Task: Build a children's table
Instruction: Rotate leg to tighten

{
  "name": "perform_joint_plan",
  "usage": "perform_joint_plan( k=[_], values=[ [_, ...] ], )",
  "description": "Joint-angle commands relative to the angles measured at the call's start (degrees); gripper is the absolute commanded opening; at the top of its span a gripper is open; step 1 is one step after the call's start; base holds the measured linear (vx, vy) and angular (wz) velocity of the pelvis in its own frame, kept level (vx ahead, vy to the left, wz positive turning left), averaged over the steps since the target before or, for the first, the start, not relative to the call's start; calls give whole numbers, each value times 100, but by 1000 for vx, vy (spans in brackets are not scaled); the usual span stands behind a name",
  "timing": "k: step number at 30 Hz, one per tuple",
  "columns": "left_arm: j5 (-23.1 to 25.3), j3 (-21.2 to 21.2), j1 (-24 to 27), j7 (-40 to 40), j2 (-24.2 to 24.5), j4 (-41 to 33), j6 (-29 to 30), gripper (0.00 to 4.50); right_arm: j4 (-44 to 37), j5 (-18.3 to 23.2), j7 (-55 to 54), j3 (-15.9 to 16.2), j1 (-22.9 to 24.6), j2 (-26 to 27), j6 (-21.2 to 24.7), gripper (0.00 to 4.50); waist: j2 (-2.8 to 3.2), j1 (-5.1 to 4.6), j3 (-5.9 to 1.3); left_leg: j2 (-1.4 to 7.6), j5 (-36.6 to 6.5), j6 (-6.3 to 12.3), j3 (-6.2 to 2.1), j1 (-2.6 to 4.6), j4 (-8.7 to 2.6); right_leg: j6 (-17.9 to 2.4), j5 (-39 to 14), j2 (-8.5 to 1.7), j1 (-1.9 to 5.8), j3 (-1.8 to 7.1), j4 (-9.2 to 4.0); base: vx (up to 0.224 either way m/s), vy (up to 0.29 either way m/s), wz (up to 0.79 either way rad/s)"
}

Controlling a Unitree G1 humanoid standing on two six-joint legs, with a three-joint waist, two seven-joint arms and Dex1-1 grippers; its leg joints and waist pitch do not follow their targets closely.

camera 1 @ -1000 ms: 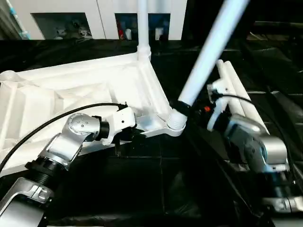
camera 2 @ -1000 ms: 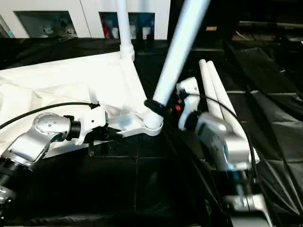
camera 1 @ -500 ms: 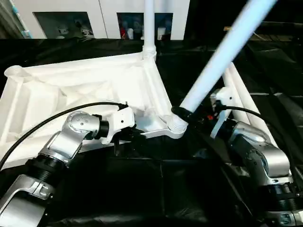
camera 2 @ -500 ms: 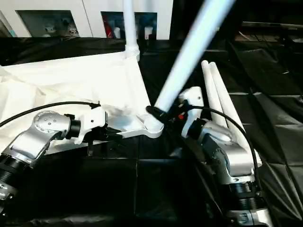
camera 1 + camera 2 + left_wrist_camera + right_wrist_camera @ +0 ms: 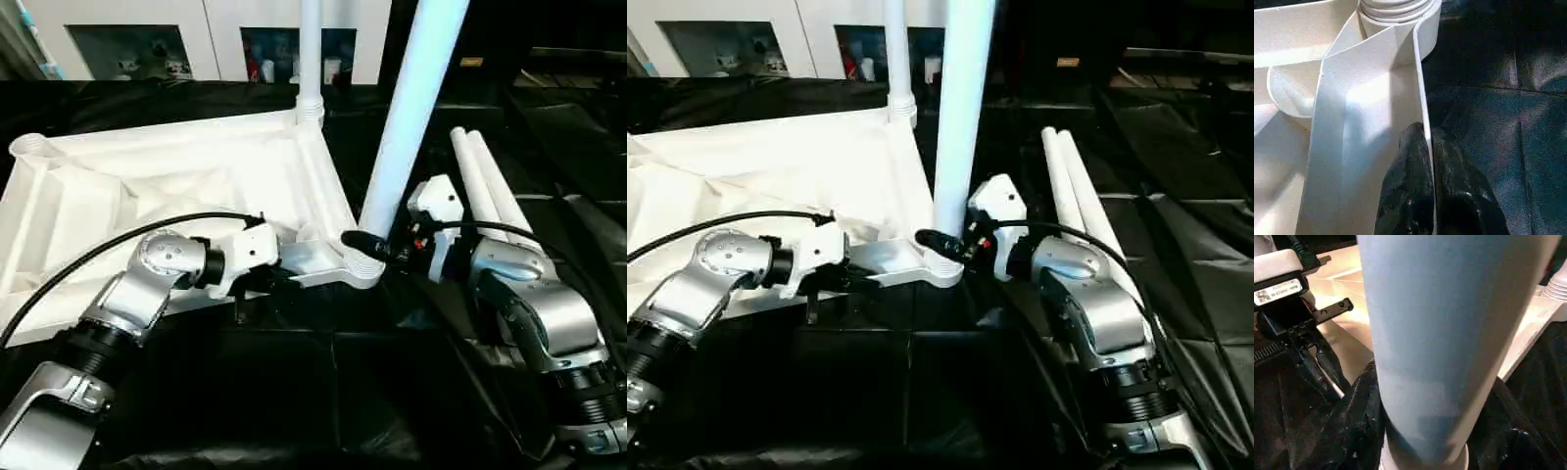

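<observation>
Left hand [image 5: 284,277] we keep pinched shut on the tabletop [image 5: 147,186] rim, the top lying underside up on the black counter [image 5: 323,392]. One leg [image 5: 310,49] stands in the far socket. Our right hand [image 5: 377,250] grips a second leg [image 5: 411,108] low, nearly upright in the near socket [image 5: 361,266]. Two legs [image 5: 485,181] lie beside, still to fit.

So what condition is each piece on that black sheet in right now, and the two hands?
White plastic square tabletop: upside down, ribs up.
Far white tubular leg: upright in its corner socket.
Near white tubular leg: almost upright at the near socket.
Two spare white legs: lying side by side.
Left hand: shut on the tabletop's rim.
Right hand: gripping the near leg's base.
</observation>
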Motion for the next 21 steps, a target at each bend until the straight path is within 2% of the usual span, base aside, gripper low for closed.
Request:
perform_joint_plan(
  k=[1,4,7,9,12,13,17,18,21],
  values=[
    [109,-176,163,-34,-82,220,-98,0,626,-216,172,599,405,35,325,185,-90,-35,-174,725,-2139,-170,-381,213,-482,-1186,-2660,-564,-33,411,-582,0,0,0],
    [132,-182,160,-67,-77,252,-113,0,951,-337,19,572,348,122,241,185,-102,-38,-155,723,-2329,-220,-408,212,-476,-1109,-3097,-601,-44,419,-626,0,0,0],
    [137,-174,152,-75,-84,266,-111,0,1113,-353,-30,540,321,188,170,185,-115,-59,-127,731,-2723,-349,-485,215,-505,-869,-3785,-615,-78,415,-667,0,0,0],
    [148,-169,143,-82,-89,284,-114,0,1240,-422,-42,556,320,217,70,185,-112,-63,-117,729,-2907,-405,-506,224,-511,-778,-3954,-620,-104,419,-686,0,0,0],
    [161,-161,136,-102,-82,308,-95,0,1315,-456,-72,546,335,271,31,185,-110,-72,-105,728,-3143,-476,-525,242,-534,-698,-4032,-607,-135,416,-697,0,0,0],
    [162,-158,136,-107,-80,313,-83,0,1319,-442,-104,516,339,294,41,185,-108,-73,-99,726,-3180,-495,-536,234,-540,-695,-4003,-617,-124,417,-695,0,0,0],
    [201,-133,132,-38,-80,330,4,0,1371,-454,-271,427,313,371,12,185,-102,-65,-101,730,-3148,-497,-530,253,-566,-705,-3851,-607,-124,420,-693,0,0,0],
    [255,-50,117,261,-169,332,291,0,1479,-505,-698,251,246,549,28,185,-95,-68,-103,728,-3176,-521,-523,272,-571,-720,-3821,-604,-129,417,-695,0,0,0],
    [199,78,103,560,-343,293,645,0,1616,-573,-1236,50,189,776,14,185,-85,-94,-78,711,-3375,-609,-556,269,-591,-683,-4079,-606,-128,381,-720,-17,7,-5]
  ],
)
